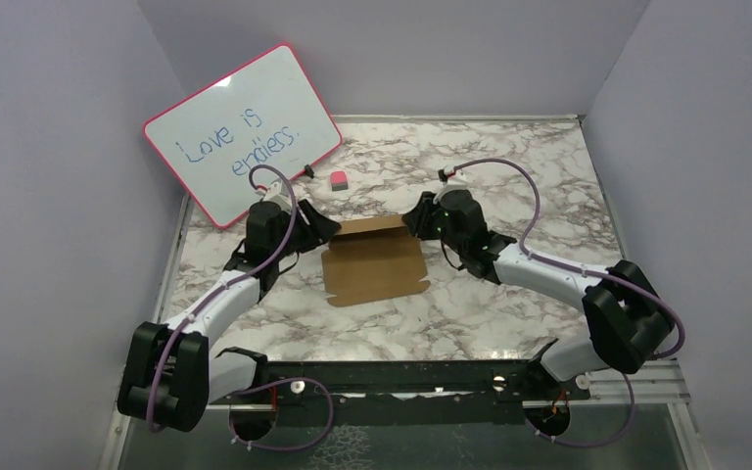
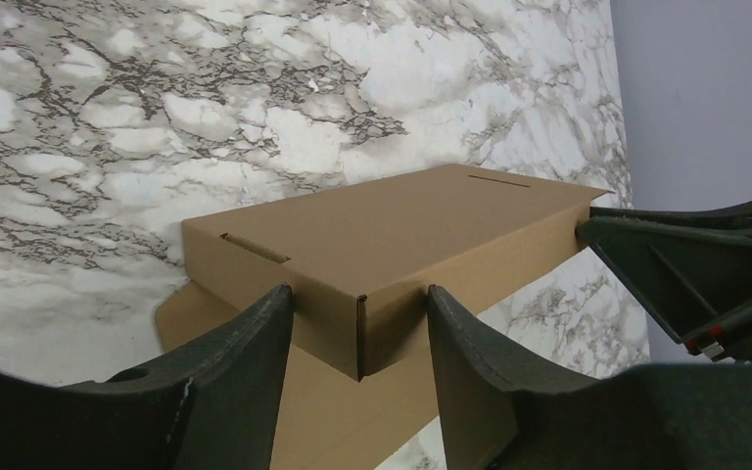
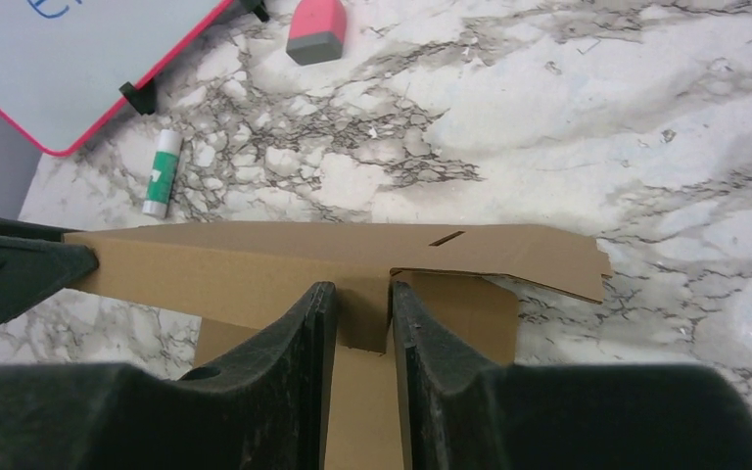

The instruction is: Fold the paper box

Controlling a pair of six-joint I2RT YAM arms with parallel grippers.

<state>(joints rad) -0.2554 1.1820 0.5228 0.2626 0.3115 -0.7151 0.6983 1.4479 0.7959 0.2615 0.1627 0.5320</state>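
Left end effector (image 2: pixel 357 308), right end effector (image 3: pixel 364 294) straddle paper box (image 1: pixel 377 264) corners; grip unclear

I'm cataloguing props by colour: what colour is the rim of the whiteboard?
Pink; the whiteboard rim shows best in the top external view.

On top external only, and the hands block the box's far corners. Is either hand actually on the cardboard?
Observer: Left wrist view shows a raised corner of the paper box sitting between the fingers of the left hand.
Operator: Right side?
Observer: A cardboard flap fills the narrow gap of the right hand. I can't confirm a firm clamp.
Operator: Anything near the fold?
Observer: A slot is cut through the cardboard just beyond the right hand.
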